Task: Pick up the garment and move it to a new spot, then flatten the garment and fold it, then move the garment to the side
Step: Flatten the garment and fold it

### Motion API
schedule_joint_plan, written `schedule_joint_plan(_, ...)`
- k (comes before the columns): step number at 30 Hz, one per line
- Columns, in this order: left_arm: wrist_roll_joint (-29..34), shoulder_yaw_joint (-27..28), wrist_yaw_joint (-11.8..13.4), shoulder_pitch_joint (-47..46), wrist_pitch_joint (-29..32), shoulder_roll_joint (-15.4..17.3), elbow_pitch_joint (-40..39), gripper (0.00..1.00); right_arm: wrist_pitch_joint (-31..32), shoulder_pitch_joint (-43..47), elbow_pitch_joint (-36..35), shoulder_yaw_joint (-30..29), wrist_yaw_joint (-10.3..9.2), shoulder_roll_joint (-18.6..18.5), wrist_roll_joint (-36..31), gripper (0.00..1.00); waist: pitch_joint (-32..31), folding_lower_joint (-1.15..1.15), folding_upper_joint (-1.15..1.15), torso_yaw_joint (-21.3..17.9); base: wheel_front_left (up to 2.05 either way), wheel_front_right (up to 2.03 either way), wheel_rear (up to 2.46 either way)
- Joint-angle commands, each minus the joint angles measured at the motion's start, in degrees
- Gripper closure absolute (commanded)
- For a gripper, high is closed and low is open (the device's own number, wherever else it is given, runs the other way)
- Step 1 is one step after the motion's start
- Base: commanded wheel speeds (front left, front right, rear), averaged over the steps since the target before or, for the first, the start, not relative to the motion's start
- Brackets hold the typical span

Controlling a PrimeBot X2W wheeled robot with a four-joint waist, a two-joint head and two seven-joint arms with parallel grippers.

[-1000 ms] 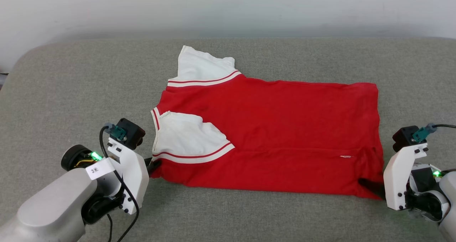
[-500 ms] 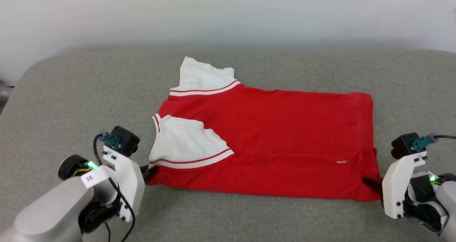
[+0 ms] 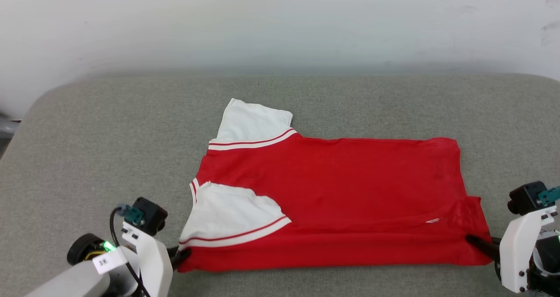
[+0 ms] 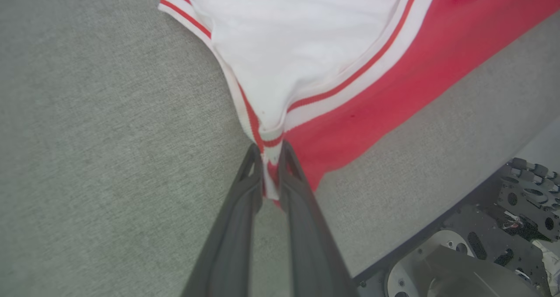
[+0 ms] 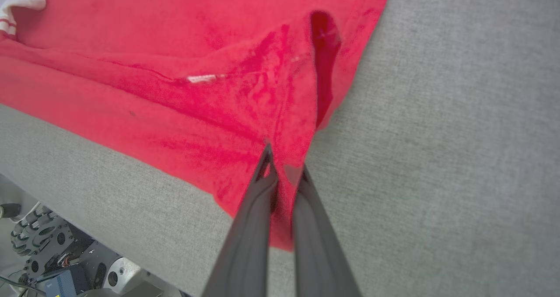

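Dark, long-fingered left gripper [image 3: 181,255] is clamping the striped trim at the near-left shoulder corner of the garment [image 3: 332,192], a bright red short-sleeved T-shirt with white sleeves. The matching right gripper [image 3: 474,241] is pinching the near-right hem corner, with red cloth bunching between its closed fingers. Gripping both ends of the near edge is pulling that edge straight and taut, probably so it can be laid back down straightened (that is my reading of the hold).

The broad grey woven cushioned surface [image 3: 109,135] is bearing everything. The garment is lying flat across its middle and right, collar end left, hem right, its near edge running close to the surface's near side. One white sleeve [image 3: 227,214] is lying tucked inward over the red body, so the near edge is reading as a clean line, while the far sleeve [image 3: 253,124] is sticking out. A tiny white logo [image 3: 432,221] is sitting just beside the creased right corner.
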Motion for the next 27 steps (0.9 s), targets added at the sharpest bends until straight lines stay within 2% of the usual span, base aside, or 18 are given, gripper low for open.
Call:
schedule_joint_plan(1,-0.2,0.0,0.5,0.9,-0.1,0.3,-0.3,1.00,0.1,0.9,-0.1,-0.4,-0.07,-0.5,0.2,1.00,0.3,0.00,0.00,-0.1,0.00,0.00,0.00)
schedule_joint_plan(6,-1.4,-0.3,1.3,2.7,-0.6,-0.7,0.0,1.00,0.3,1.6,1.2,-0.7,-0.08,0.5,-1.3,1.00,1.5,0.00,0.00,-0.3,0.00,0.00,0.00)
schedule_joint_plan(14,-1.6,-1.1,-0.3,2.5,-1.6,-4.0,6.6,1.00,-2.4,1.7,6.1,0.0,-0.07,5.0,-3.4,1.00,3.1,0.00,0.00,0.0,0.00,0.00,0.00)
schedule_joint_plan(15,-1.6,-1.0,-0.5,2.4,-2.1,-4.4,7.2,1.00,-3.3,1.7,6.3,-0.2,-0.07,5.2,-3.5,0.91,2.9,0.00,0.00,0.0,0.00,0.00,0.00)
schedule_joint_plan(16,-1.6,-0.9,-0.6,2.3,-2.7,-4.6,7.9,0.58,-4.3,1.7,6.4,-0.4,-0.07,5.1,-3.9,0.50,2.7,0.00,0.00,0.0,0.00,0.00,0.00)
schedule_joint_plan(17,-1.1,-0.7,-0.8,2.1,-3.4,-4.6,8.3,0.00,-5.2,1.7,6.4,-0.6,-0.07,5.1,-4.1,0.00,2.3,0.00,0.00,0.0,0.00,0.00,0.00)
schedule_joint_plan(23,0.2,0.9,0.0,1.0,-7.2,-3.4,8.6,0.00,-11.8,2.7,4.3,-3.5,-0.06,4.4,-5.0,0.00,-0.5,0.00,0.00,-0.2,0.00,0.00,0.00)
schedule_joint_plan(27,1.1,2.7,1.1,-0.4,-10.2,-2.6,7.6,0.00,-18.1,3.3,2.5,-7.8,-0.06,4.8,-8.2,0.00,-1.7,0.00,0.00,-0.9,0.00,0.00,0.00)
